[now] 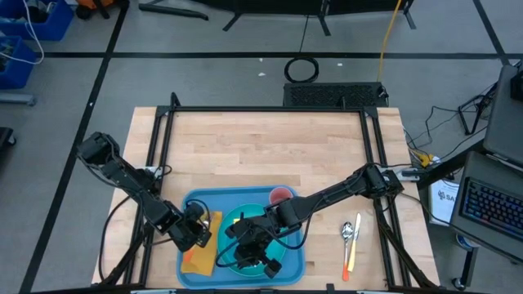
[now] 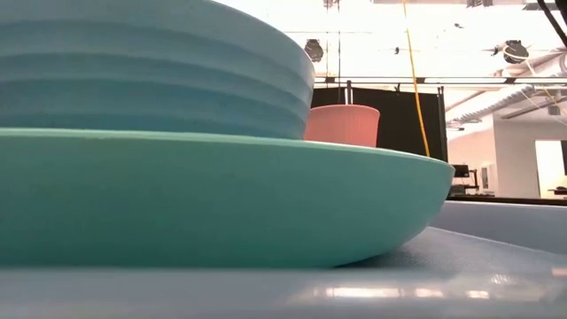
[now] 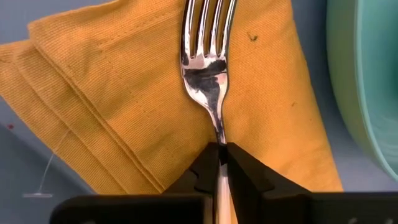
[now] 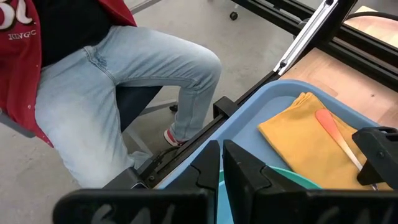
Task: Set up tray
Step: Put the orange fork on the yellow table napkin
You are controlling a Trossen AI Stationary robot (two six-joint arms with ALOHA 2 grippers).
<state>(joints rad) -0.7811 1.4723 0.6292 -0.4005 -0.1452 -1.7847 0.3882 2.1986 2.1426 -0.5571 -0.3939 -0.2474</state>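
Left tool (image 3: 222, 163) clamped on fork (image 3: 207, 59); yellow-orange napkin (image 3: 124, 99) beneath

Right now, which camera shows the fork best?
Left wrist view: the fork lies on the yellow napkin, its neck pinched in the left pincer. Right wrist view shows only its orange handle and part of its metal shaft. High view: barely visible. Low view: hidden.

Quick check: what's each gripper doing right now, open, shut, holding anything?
Left gripper: shut on the fork, over the napkin.
Right gripper: shut, holding nothing visible, above the tray.
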